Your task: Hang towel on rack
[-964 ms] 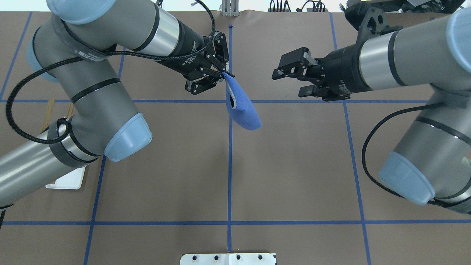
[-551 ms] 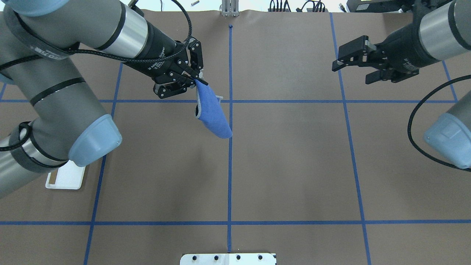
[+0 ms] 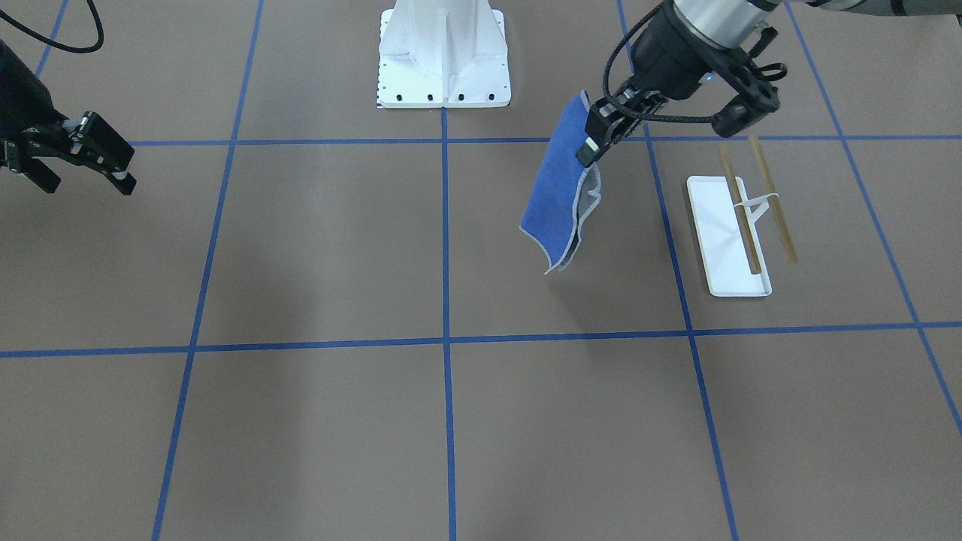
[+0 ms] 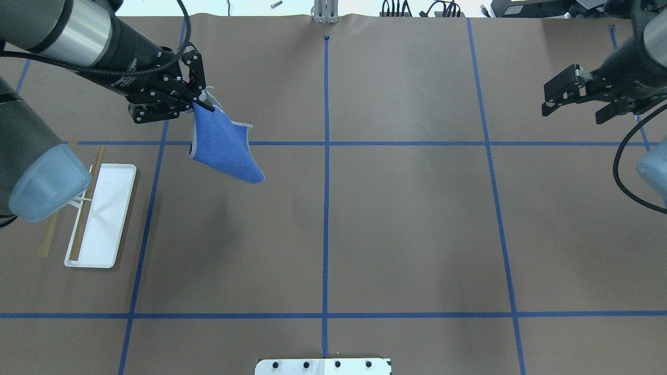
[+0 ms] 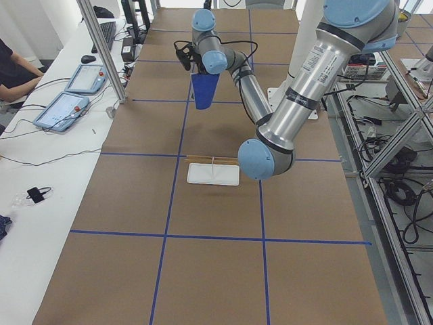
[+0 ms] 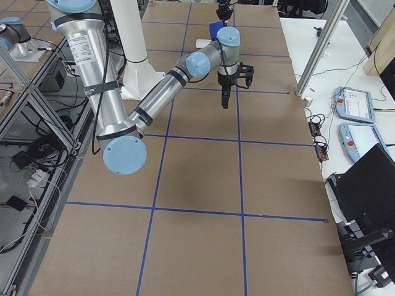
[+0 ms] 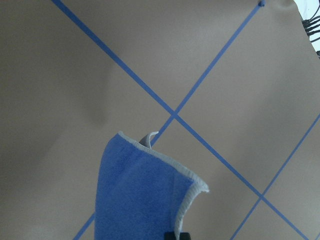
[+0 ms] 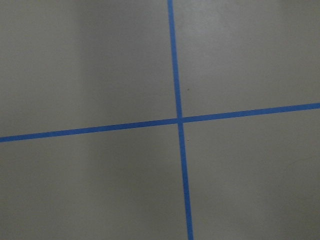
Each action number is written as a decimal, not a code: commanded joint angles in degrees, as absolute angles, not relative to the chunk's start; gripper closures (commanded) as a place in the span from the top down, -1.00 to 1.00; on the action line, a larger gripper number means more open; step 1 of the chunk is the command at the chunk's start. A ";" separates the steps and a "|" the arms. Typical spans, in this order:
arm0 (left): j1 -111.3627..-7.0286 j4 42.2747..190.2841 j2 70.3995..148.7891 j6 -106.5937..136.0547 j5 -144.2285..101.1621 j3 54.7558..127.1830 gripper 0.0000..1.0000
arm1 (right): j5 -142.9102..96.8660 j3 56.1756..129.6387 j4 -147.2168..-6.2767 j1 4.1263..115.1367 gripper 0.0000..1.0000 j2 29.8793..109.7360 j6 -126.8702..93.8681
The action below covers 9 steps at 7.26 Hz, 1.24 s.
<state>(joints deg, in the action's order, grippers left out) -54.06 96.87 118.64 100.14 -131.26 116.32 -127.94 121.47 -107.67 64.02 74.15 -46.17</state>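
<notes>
Overhead, your left arm [image 4: 78, 36] fills the upper left of the table. It reaches out over the tape grid with the left gripper [image 4: 200, 104] clenched on one top corner of the towel [image 4: 224, 151]. Your right arm [image 4: 646, 62] sits far off at the opposite edge. The right gripper [image 4: 570, 110] has its jaws spread and nothing between them, which seems meant to keep it out of the carrying arm's way.

The rack [image 4: 107, 208] stands on the robot's left side of the table, with the white tray base flat and the two tan rods running parallel above it. The towel is in the air, near the rack but clear of it. It hangs folded on itself, blue face outward, with the pale edging showing along the hem. Pinching a corner lets the cloth fall in a long drape, which should suit laying it across a rod. My reading is that you are mid-carry, and the hang itself is not yet done.

Brown paper covers the table [image 4: 406, 234], marked into squares with blue tape. The white bolted pedestal [image 3: 443, 52] stands at the robot's edge. Beside the table, the side view shows a white bench with two tablets [image 5: 61, 108] and a seated person [image 5: 13, 68].
</notes>
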 commanded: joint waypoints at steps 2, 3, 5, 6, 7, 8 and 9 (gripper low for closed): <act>-58.00 96.42 107.53 88.55 -132.71 120.04 -1.00 | -119.75 121.03 -108.11 64.95 1.00 78.91 -46.05; -59.49 96.42 104.36 83.98 -132.71 120.32 -1.00 | -116.49 119.89 -107.24 64.86 1.00 78.58 -46.05; -61.34 96.50 98.73 73.88 -132.72 119.53 -1.00 | -115.84 118.57 -104.95 65.04 1.00 79.19 -43.35; -61.35 96.50 96.35 69.65 -132.54 119.10 -1.00 | -116.19 117.78 -105.46 65.65 1.00 79.28 -38.20; -61.61 96.50 95.37 67.00 -132.19 118.22 -1.00 | -118.98 114.64 -105.64 69.13 1.00 79.19 -34.93; -61.70 96.85 92.05 62.36 -132.10 118.47 -1.00 | -128.31 108.95 -105.04 75.09 1.00 78.84 -30.02; -62.57 97.03 89.15 57.27 -132.10 118.65 -1.00 | -131.10 106.81 -105.38 77.76 1.00 79.36 -21.79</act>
